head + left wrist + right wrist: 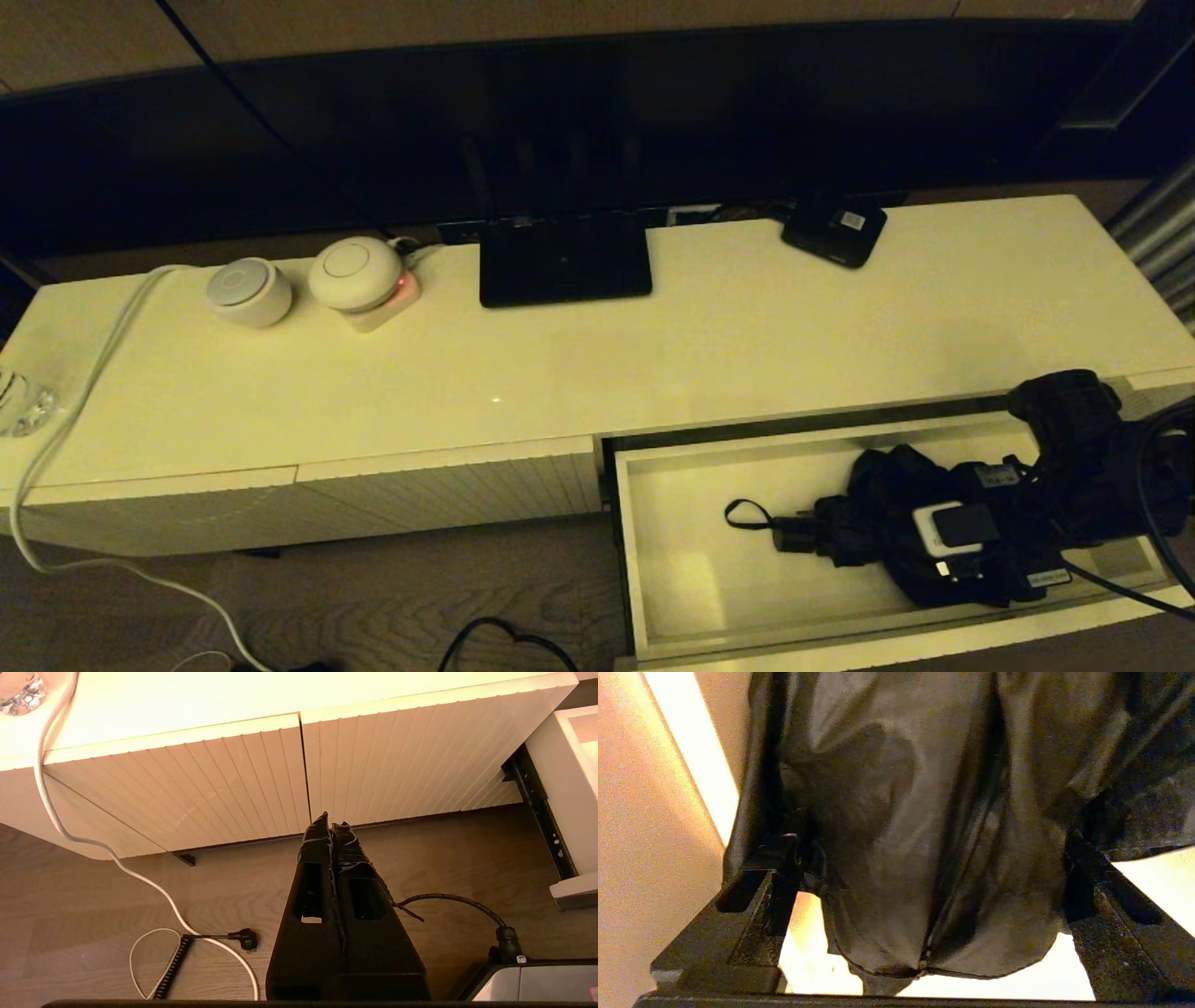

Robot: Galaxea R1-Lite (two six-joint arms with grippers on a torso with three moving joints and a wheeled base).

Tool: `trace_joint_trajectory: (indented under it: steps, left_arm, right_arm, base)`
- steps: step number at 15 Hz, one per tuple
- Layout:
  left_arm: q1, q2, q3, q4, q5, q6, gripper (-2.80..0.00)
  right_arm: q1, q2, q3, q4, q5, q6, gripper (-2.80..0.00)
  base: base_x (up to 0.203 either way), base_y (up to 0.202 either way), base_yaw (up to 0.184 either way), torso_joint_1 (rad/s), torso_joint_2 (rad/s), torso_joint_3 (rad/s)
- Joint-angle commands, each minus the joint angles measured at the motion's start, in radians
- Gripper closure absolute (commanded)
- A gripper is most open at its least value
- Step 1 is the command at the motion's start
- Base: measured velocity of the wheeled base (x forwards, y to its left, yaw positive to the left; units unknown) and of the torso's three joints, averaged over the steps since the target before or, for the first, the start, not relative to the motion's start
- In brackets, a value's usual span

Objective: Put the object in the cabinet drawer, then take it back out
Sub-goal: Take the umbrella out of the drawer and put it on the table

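The cream-white cabinet drawer (627,560) stands pulled out at the right end of the cabinet. Inside it lies the black folding umbrella (873,509), with its short handle (795,538) and wrist loop (742,512) pointing left. My right gripper (920,551) is down in the drawer over the umbrella's baggy fabric. In the right wrist view its fingers (756,896) stand wide apart, open, on either side of the umbrella (896,858), above the bright drawer floor (1064,980). My left gripper (331,826) is shut on nothing, parked over the floor before the closed ribbed panels (233,779).
On the cabinet top (747,327) are a flat black box with a white label (834,230), a black screen base (565,263), two white round devices (249,291) (356,273) and a white cable (84,392). More cables lie on the wooden floor (187,947).
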State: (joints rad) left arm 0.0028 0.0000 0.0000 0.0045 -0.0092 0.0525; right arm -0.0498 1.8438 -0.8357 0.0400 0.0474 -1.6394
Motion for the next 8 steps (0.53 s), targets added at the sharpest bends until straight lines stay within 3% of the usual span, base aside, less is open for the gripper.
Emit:
trace_joint_trajectory:
  steps: [1,8]
  left_arm:
    - [0.0,0.0,0.003,0.0,0.0,0.0,0.0]
    - [0.0,0.0,0.003,0.0,0.0,0.0,0.0]
  right_arm:
    - [-0.004,-0.003,0.009,0.001,0.003,-0.001,0.0]
    - [-0.001,0.0,0.021,0.001,0.012,0.021,0.0]
  base:
    - [0.0,0.0,0.0,0.0,0.0,0.0]
    - [0.0,0.0,0.0,0.0,0.0,0.0]
